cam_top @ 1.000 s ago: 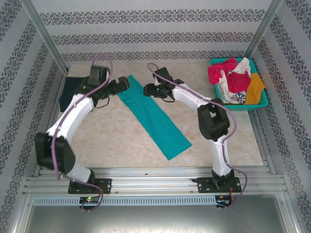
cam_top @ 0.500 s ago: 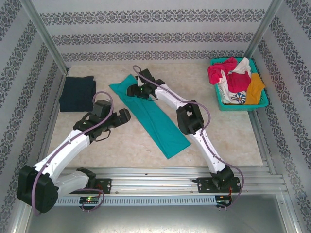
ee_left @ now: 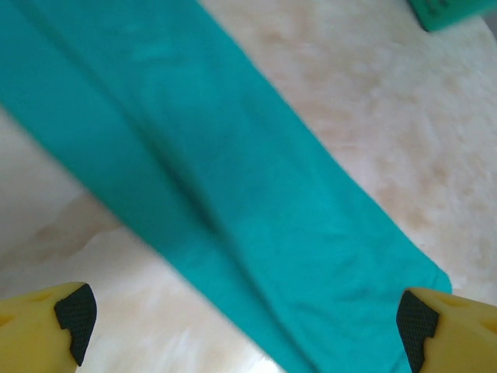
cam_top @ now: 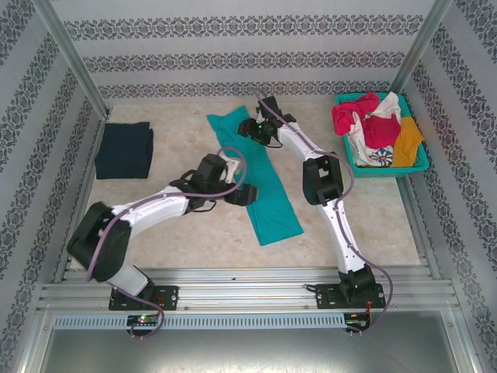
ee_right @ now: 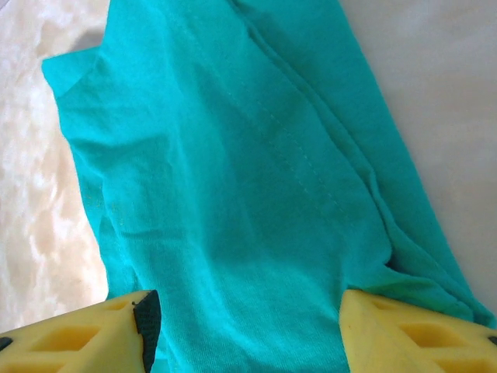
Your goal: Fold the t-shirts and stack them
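A teal t-shirt (cam_top: 272,206) lies folded into a long narrow strip, running diagonally from the table's far middle toward the near right. My left gripper (cam_top: 244,194) hovers open at the strip's left edge, about halfway along. In the left wrist view its fingers (ee_left: 74,315) stand wide apart with the teal cloth (ee_left: 233,194) below them. My right gripper (cam_top: 248,130) is over the strip's far end, jaws apart. The right wrist view has flat teal cloth (ee_right: 233,171) under the fingers (ee_right: 144,322). A folded dark navy t-shirt (cam_top: 124,149) rests at the far left.
A teal lattice basket (cam_top: 384,172) at the far right corner holds magenta (cam_top: 349,116), orange (cam_top: 408,140) and white (cam_top: 373,151) shirts in a heap. Patterned walls and metal posts close the table on three sides. Bare beige tabletop lies near left and near right.
My left arm has swung from beside the navy shirt to the middle of the teal strip. My right gripper went left, then back right, and the strip's far end shifted with it.
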Action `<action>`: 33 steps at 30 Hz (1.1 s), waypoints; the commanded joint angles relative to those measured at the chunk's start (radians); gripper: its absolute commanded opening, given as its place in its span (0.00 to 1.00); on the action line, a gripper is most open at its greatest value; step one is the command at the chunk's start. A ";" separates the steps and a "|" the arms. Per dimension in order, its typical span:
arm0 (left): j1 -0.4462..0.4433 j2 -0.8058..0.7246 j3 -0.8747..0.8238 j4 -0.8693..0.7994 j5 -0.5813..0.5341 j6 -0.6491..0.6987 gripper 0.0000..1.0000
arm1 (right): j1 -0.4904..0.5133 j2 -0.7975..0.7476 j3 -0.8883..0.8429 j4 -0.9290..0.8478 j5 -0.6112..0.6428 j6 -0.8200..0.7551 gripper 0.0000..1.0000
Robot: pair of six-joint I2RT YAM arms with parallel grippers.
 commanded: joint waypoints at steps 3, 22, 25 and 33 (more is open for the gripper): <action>-0.094 0.155 0.102 0.118 0.129 0.290 1.00 | -0.027 -0.062 -0.156 -0.038 0.054 0.005 0.63; -0.109 0.062 0.013 0.039 0.045 0.335 1.00 | -0.112 -0.632 -0.846 0.225 0.083 -0.068 0.70; -0.109 0.031 -0.022 0.060 -0.016 0.213 1.00 | -0.124 -0.797 -1.078 0.274 0.084 -0.097 0.71; -0.110 0.175 0.083 0.077 0.026 0.043 0.71 | -0.115 -1.186 -1.563 0.253 0.139 -0.114 0.71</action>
